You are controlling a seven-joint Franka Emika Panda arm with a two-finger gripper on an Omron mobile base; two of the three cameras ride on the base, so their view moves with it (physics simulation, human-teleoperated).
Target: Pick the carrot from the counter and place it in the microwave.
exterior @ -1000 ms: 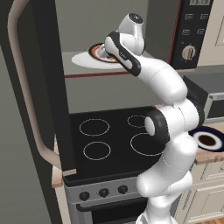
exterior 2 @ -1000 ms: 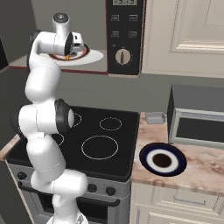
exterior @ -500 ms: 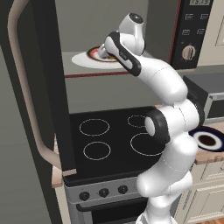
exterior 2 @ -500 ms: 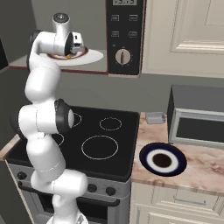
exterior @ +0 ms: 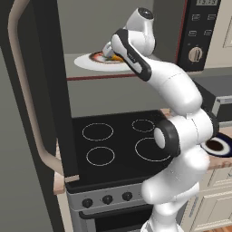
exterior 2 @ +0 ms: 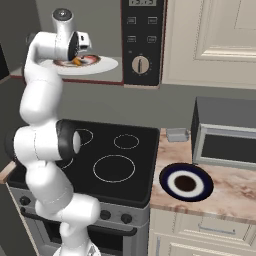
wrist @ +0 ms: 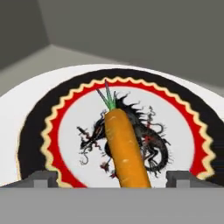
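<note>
With the carrot lying on the patterned plate inside the microwave, its long axis running straight away between the tips, the pincer stands released astride it, so backing straight out looks clear.

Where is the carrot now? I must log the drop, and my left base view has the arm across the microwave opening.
Observer: In the hand view the carrot lies on a dragon-patterned plate, green top pointing away.
Operator: Is the hand off it?
Observer: The hand is open, fingertips apart on either side of the carrot's near end.
Operator: Anything left on the counter?
Observer: The right base view shows a blue-ringed plate on the counter, beside the stove.
</note>
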